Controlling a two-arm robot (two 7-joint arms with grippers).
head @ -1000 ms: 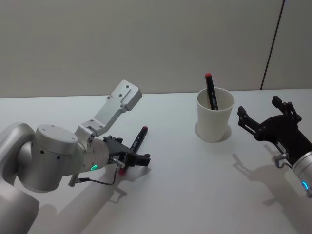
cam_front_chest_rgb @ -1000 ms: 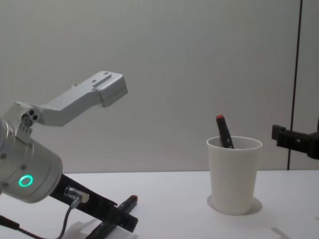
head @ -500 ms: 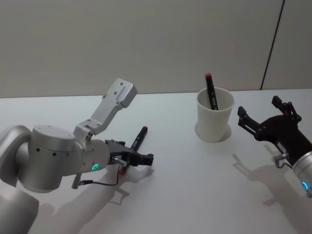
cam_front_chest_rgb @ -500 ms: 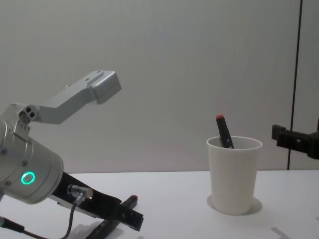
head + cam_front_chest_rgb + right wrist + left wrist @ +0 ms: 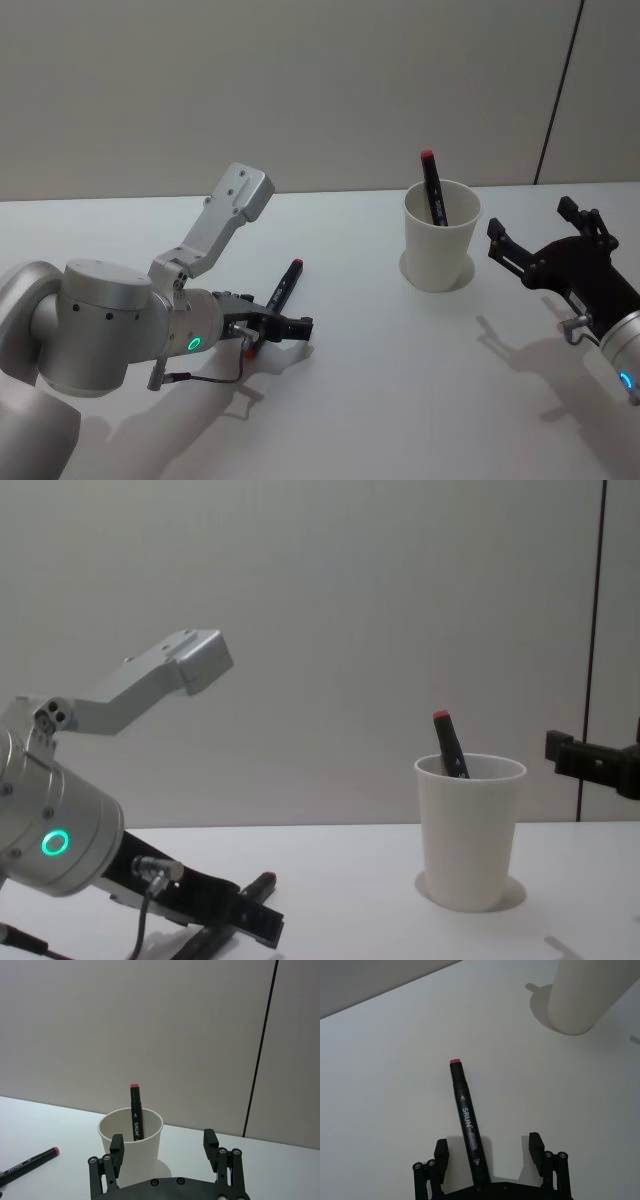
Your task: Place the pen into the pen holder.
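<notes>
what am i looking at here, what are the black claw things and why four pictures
It is a two-armed robot; each arm ends in a black two-fingered gripper. Two pictures come from cameras on its head and chest; two from its wrists, looking out past the grippers. On the white table stands the pen holder, a paper cup, with one marker in it. The pen lies flat. The left gripper is low over it, open, fingers either side of its back end. The right gripper hangs open near the cup, empty.
</notes>
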